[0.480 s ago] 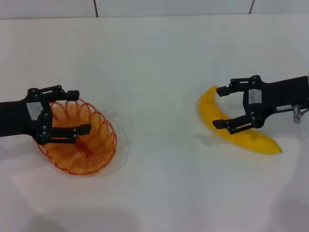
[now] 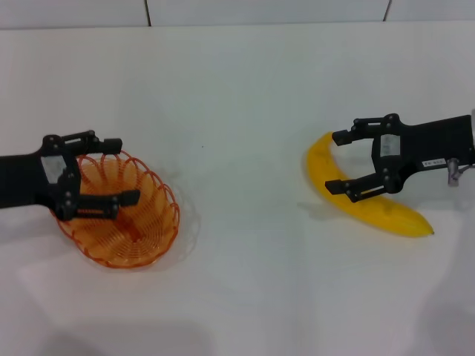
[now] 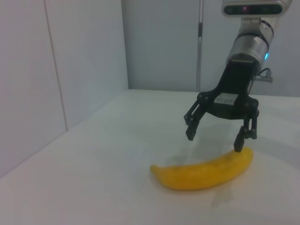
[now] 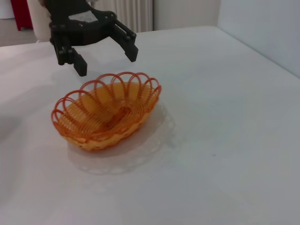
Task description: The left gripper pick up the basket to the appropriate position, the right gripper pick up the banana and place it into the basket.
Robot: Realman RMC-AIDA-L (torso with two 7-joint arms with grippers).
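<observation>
Left gripper point(image 2: 117, 170): fingers spread apart, poised above the basket point(image 2: 141, 222), which sits on the table point(image 2: 245, 111) beneath it. Right gripper point(image 2: 338, 162): fingers spread apart, poised above the banana point(image 2: 386, 215), which lies below on the table.

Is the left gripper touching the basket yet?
Apart. The right wrist view shows the left gripper open above the basket, with white table visible between its fingertips and the wire rim.

White table point(image 2: 245, 297) – pale panelled walls point(image 3: 61, 70) behind; soft even light.
</observation>
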